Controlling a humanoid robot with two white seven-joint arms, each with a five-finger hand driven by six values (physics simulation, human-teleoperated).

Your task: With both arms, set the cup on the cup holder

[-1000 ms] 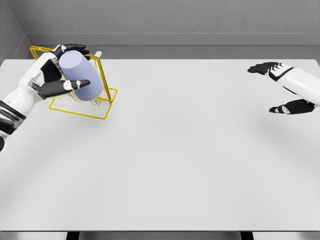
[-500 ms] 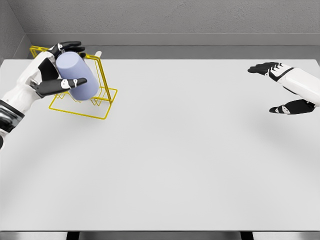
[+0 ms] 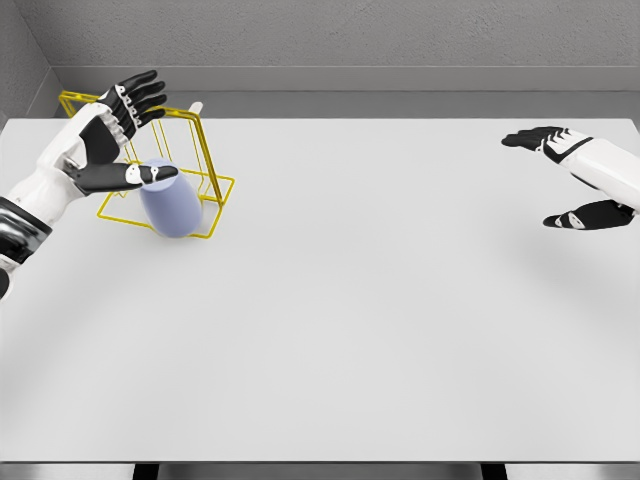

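My left hand (image 3: 108,140) hovers at the far left of the white table (image 3: 350,300), above the yellow wire cup holder (image 3: 190,165), with its 4 fingers (image 3: 138,95) spread wide and pointing up and to the right, and its thumb (image 3: 135,177) stretched out level toward the right. It grips nothing. The lavender cup (image 3: 168,200) sits just below that thumb, inside the front part of the holder's wire base frame, leaning a little to the left; whether the thumb tip touches the cup's top edge I cannot tell. The holder's slanted upright wires rise just behind and to the right of the cup. My right hand (image 3: 572,175) hangs over the far right edge of the table, well apart from the cup and the holder, its black fingers relaxed and open, the upper ones pointing left and the lower ones curled slightly below the white wrist, holding nothing.
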